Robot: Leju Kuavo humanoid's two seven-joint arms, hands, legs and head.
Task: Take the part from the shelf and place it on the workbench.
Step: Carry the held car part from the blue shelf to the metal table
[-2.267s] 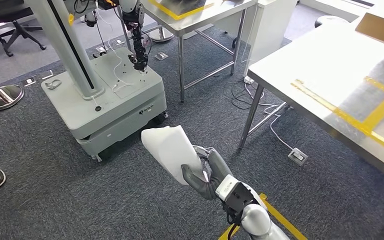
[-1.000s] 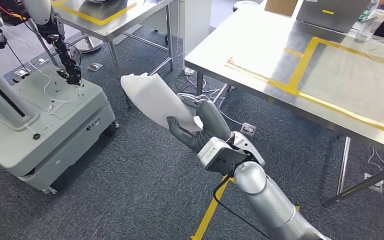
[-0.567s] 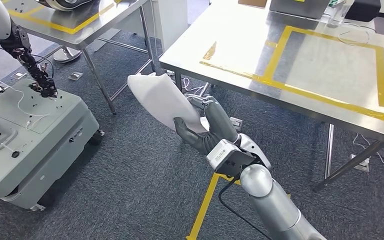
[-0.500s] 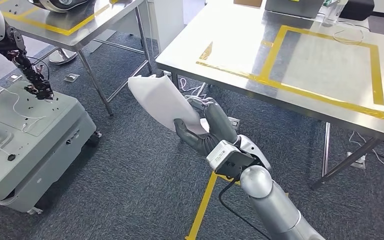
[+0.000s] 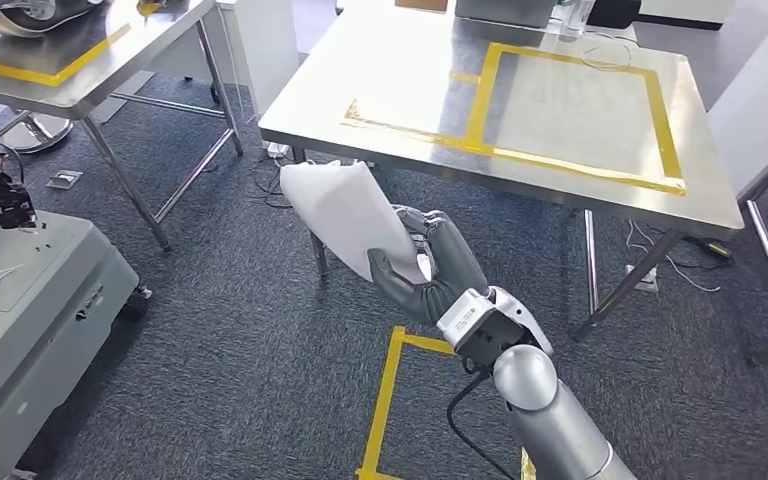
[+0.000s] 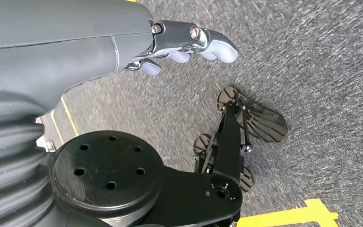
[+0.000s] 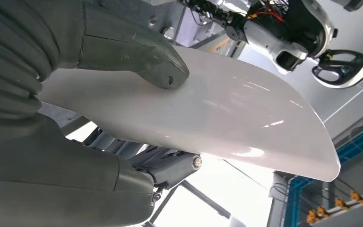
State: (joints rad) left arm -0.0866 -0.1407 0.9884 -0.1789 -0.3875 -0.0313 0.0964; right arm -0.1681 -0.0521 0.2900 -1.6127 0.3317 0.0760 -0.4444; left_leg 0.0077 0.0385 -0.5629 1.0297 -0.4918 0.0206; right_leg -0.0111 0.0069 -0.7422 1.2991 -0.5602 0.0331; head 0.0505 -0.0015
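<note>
My right hand grips the white curved part by its near end, thumb on top and fingers beneath. The part juts up and to the left, just in front of the near edge of the steel workbench, whose top carries a yellow tape rectangle. In the right wrist view the thumb presses on the smooth white part. The left hand hangs over grey carpet with its fingers open and nothing in them.
A second steel table stands at the back left. A grey wheeled robot base with a dark arm sits at the left. Yellow tape marks the carpet near my arm. Cables lie under the workbench.
The whole view has swung as I turned: the workbench has come from the right to the centre, the grey base has slid off left. My right hand still holds the part.
</note>
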